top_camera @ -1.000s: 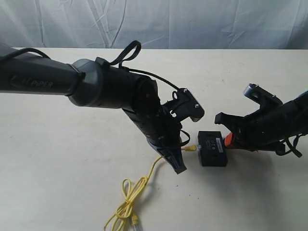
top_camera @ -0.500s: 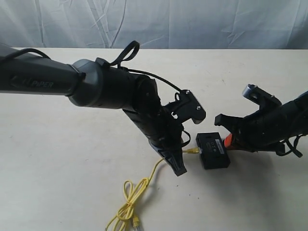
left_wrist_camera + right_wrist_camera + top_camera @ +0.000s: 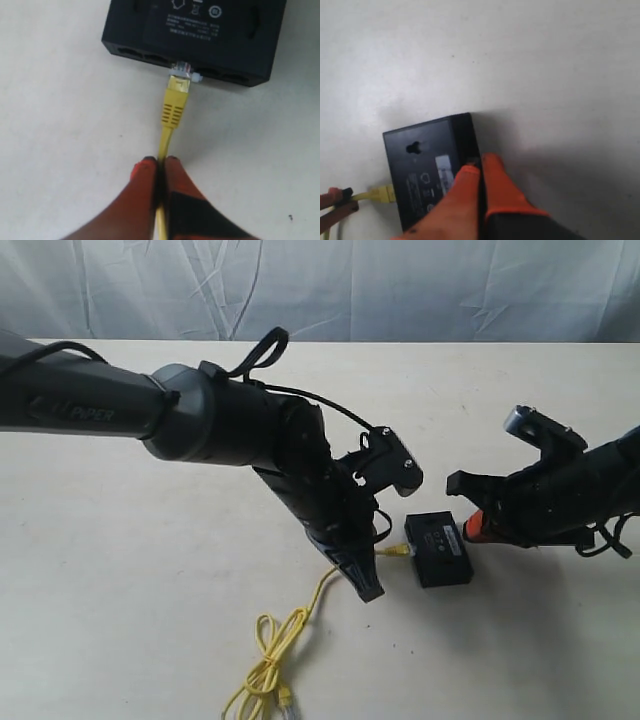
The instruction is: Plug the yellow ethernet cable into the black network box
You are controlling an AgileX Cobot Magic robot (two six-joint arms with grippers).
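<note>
Pale cream surface, matte and plain, filling most of the exterior view up to a straight far edge. Behind that edge, a grey-white cloth backdrop, hung across the full width, wrinkled with slanting creases and folds. Lit softly and evenly, with only blurred, faint shadows lying on the cream. Seen close in the wrist views, off-white and smooth, marked by a few tiny dark specks.

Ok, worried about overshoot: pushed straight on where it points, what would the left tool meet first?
Likely the table top just under its fingers; the left tool, shut on the yellow ethernet cable, aims steeply down at the table.
</note>
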